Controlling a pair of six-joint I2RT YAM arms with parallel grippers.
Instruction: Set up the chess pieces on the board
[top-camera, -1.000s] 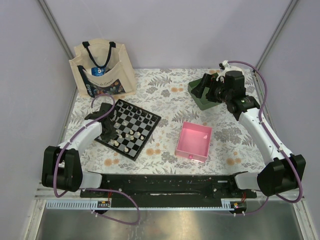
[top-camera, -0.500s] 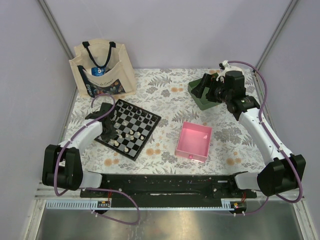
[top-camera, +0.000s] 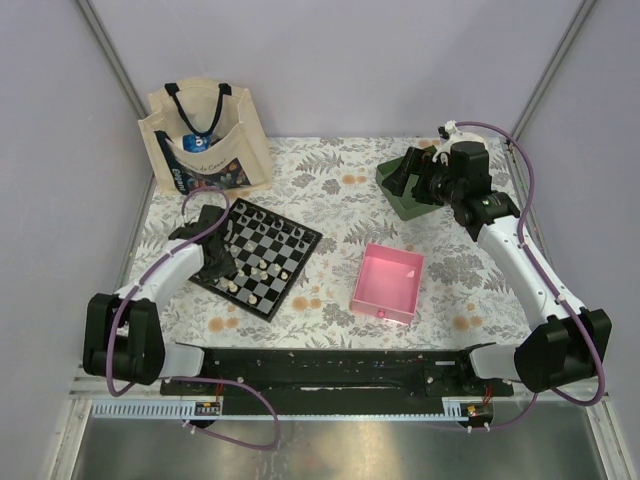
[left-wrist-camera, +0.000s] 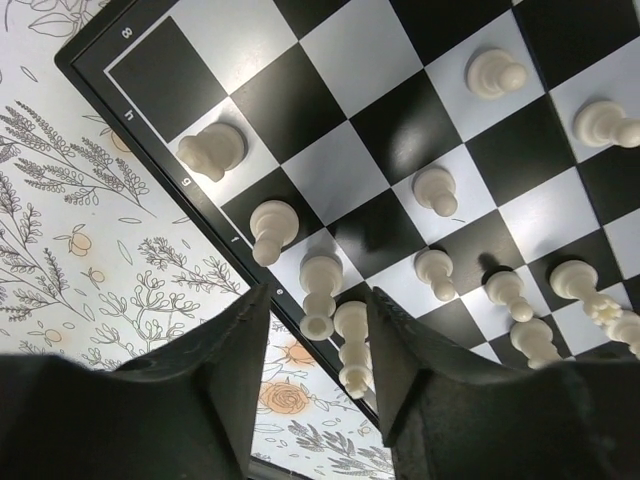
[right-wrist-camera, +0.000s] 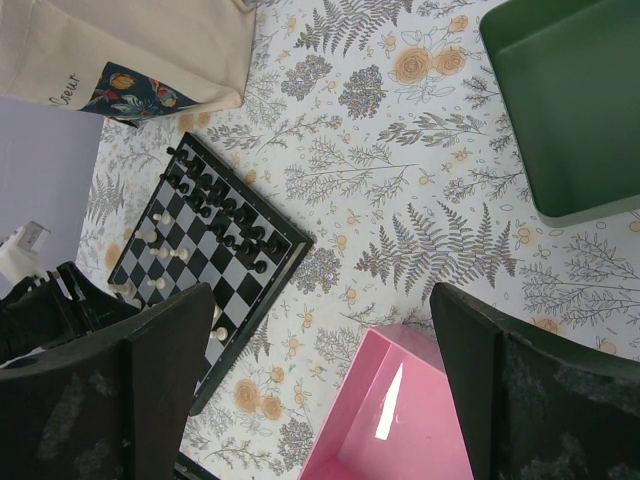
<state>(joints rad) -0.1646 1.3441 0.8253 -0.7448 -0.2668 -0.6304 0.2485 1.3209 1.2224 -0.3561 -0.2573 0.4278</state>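
- Cream-white chess pieces (left-wrist-camera: 438, 188) look tiny, light, stiff and tippy, so I'd pinch one round the stem; they're on the board (left-wrist-camera: 400, 120) at 9 o'clock on the table (top-camera: 340, 205)
- left gripper (left-wrist-camera: 318, 320) is parted, straddling two cream ones, clamping nothing far as I can see
- right gripper (right-wrist-camera: 320, 300) gapes wide, empty, over at 2 o'clock

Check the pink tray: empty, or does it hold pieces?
Empty. The pink tray shows only bare pink floor from above, and the right wrist view shows the same on the part it catches.
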